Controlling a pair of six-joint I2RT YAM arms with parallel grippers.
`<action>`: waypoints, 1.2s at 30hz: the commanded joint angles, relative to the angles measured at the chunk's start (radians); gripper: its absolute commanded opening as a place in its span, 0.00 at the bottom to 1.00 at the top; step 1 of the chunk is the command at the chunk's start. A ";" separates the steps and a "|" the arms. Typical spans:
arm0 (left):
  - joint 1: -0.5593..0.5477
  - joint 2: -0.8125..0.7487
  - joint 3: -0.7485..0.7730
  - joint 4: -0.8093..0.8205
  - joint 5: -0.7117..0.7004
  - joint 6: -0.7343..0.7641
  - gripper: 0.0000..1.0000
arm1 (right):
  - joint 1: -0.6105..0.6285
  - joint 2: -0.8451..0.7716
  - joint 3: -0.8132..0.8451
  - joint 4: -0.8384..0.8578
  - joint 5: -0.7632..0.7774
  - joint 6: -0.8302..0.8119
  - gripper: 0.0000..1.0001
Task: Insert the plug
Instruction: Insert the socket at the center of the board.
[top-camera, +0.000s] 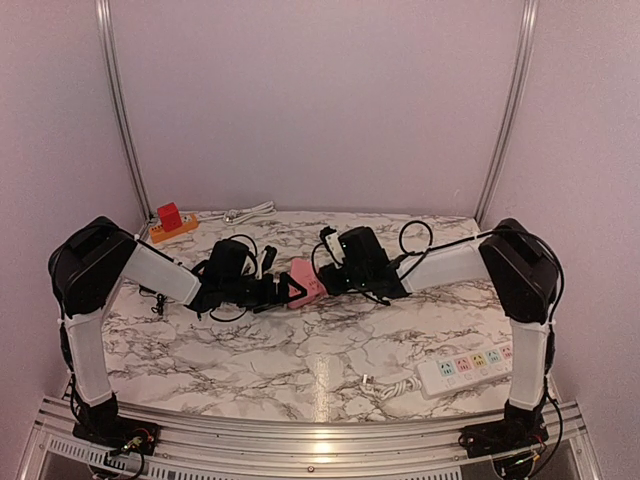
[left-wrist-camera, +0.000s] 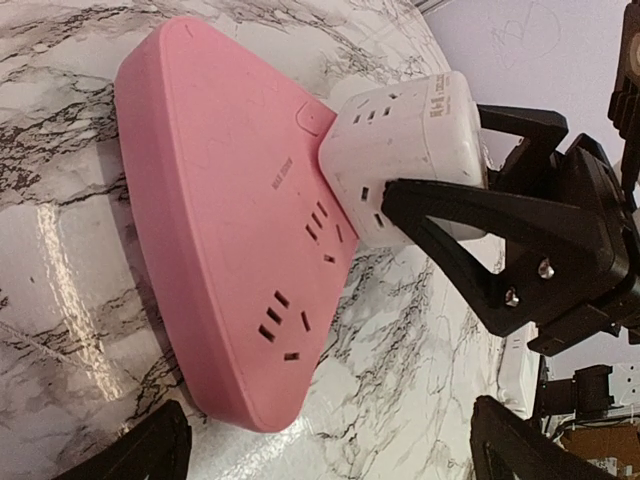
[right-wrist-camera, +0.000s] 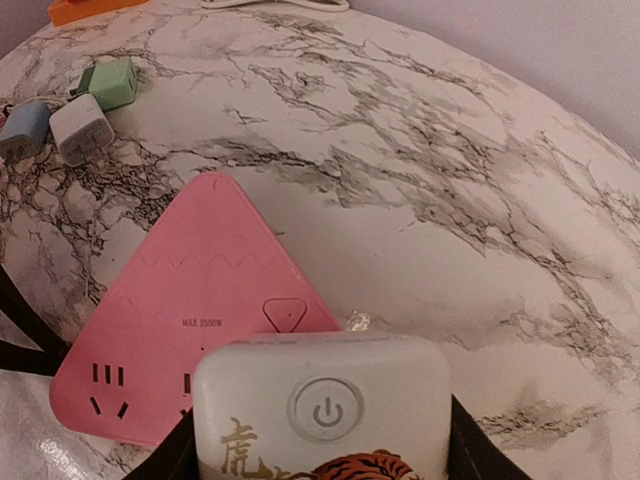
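Note:
A pink triangular power strip (top-camera: 305, 284) lies flat mid-table; it also shows in the left wrist view (left-wrist-camera: 220, 220) and the right wrist view (right-wrist-camera: 200, 300). My right gripper (top-camera: 335, 278) is shut on a white cube plug adapter (right-wrist-camera: 320, 410) with a power button and tiger print. The cube (left-wrist-camera: 405, 140) rests against the strip's face near its triangular button. Its prongs are hidden. The right gripper's black fingers (left-wrist-camera: 470, 240) clamp its sides. My left gripper (left-wrist-camera: 330, 450) is open, its fingers wide apart on either side of the strip's near corner, not touching it.
Small green (right-wrist-camera: 110, 82), blue (right-wrist-camera: 22, 130) and white (right-wrist-camera: 80, 128) chargers lie left of the strip. An orange strip with a red plug (top-camera: 170, 222) and a white cable (top-camera: 245, 212) sit at the back left. A white power strip (top-camera: 465, 368) lies front right.

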 joint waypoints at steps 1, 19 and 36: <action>0.006 -0.035 -0.010 0.036 0.004 -0.003 0.99 | 0.022 0.019 -0.078 -0.332 -0.001 0.029 0.04; 0.006 -0.035 -0.023 0.049 0.005 -0.005 0.99 | 0.024 -0.063 -0.104 -0.334 0.028 0.057 0.33; 0.006 -0.029 -0.025 0.057 0.008 -0.011 0.99 | 0.025 -0.097 -0.068 -0.362 0.024 0.054 0.46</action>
